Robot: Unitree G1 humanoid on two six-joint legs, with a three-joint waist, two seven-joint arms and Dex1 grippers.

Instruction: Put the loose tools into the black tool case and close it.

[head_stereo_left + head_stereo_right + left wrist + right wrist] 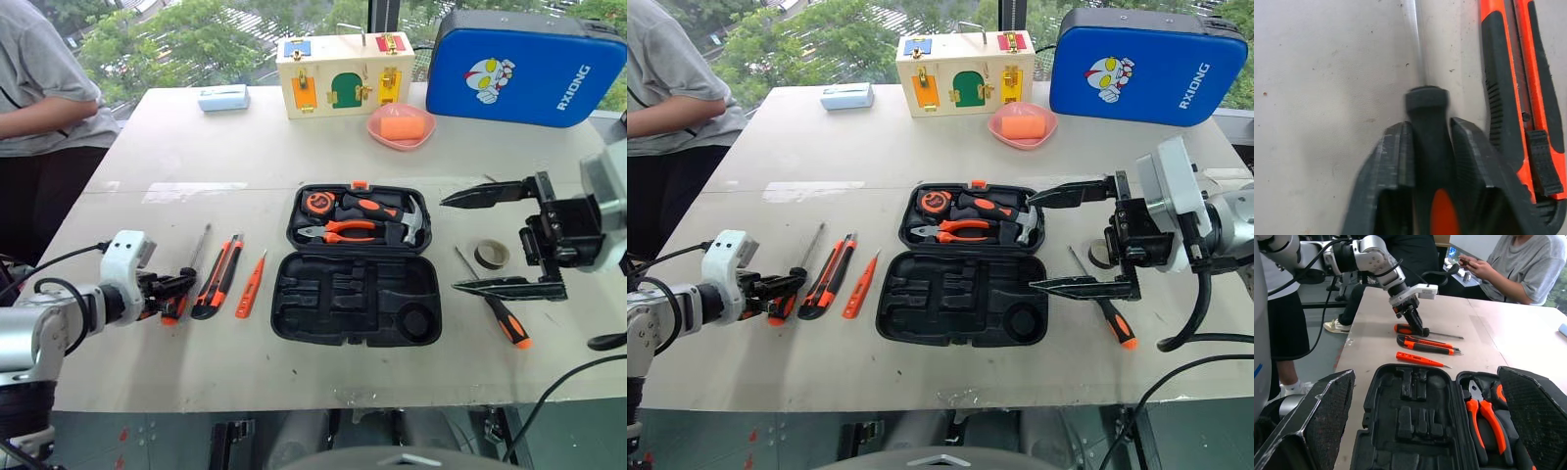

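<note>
Nearest us, our left gripper [1430, 147] pinches the black collar of a screwdriver [186, 279] that lies on the table [196, 147], its fingers [1388, 166] pressed against both sides of the handle. To do this pickup well, we judge we should lift straight up and keep the shaft level, so it does not nudge the utility knife [217, 277] just beside it or the tester screwdriver [250, 285] beyond. Our right gripper [509, 242] hangs spread wide and empty beside the black tool case [355, 299], above the second screwdriver [495, 310] and near the tape roll [492, 254]. That case lies open: its near half shows bare recesses, while the far half holds pliers [341, 231], a hammer [392, 217] and a tape measure [318, 203].
</note>
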